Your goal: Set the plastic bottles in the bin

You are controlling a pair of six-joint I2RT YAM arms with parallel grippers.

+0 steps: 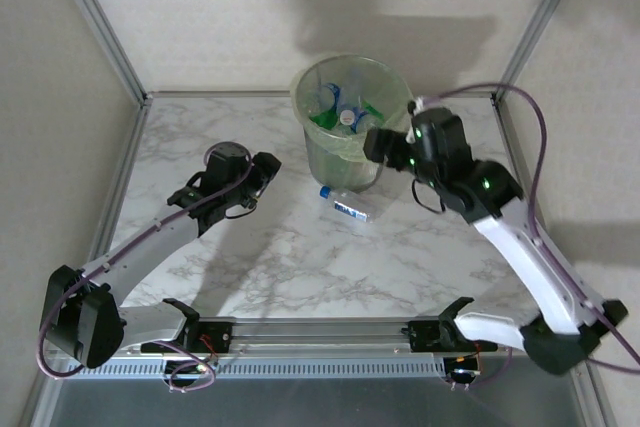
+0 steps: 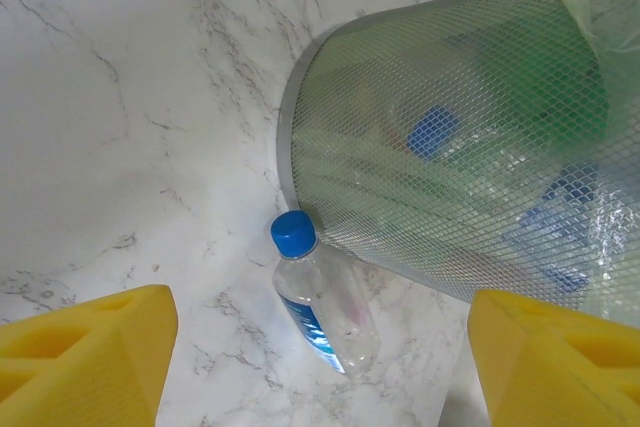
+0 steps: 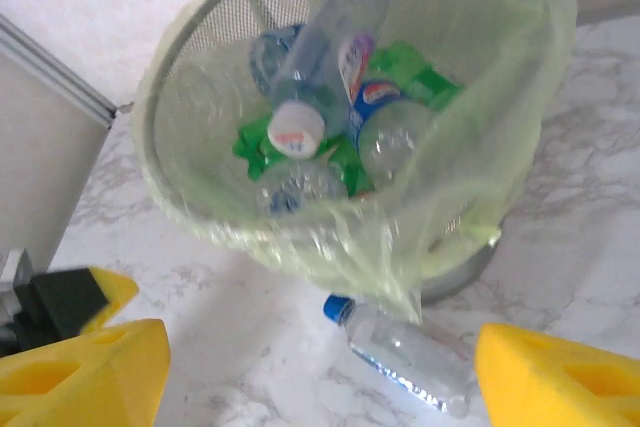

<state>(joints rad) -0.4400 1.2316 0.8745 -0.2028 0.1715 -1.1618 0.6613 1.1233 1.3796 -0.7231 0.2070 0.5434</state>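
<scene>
One clear plastic bottle [image 1: 346, 206] with a blue cap and blue label lies on its side on the marble table, right at the foot of the bin [image 1: 312, 82]. The bin is a mesh bucket with a pale yellow-green liner and holds several bottles [image 3: 320, 67], clear, blue-labelled and green. My left gripper [image 1: 270, 167] hangs to the left of the lying bottle [image 2: 322, 303], open and empty, with the bin wall [image 2: 450, 157] behind it. My right gripper [image 1: 376, 143] stands open and empty at the bin's right rim [image 3: 200, 217], above the lying bottle [image 3: 405, 352].
Metal frame posts [image 1: 100, 22] and pale walls close in the table at the back and both sides. Bare marble [image 1: 300, 267] stretches between the lying bottle and the arm bases.
</scene>
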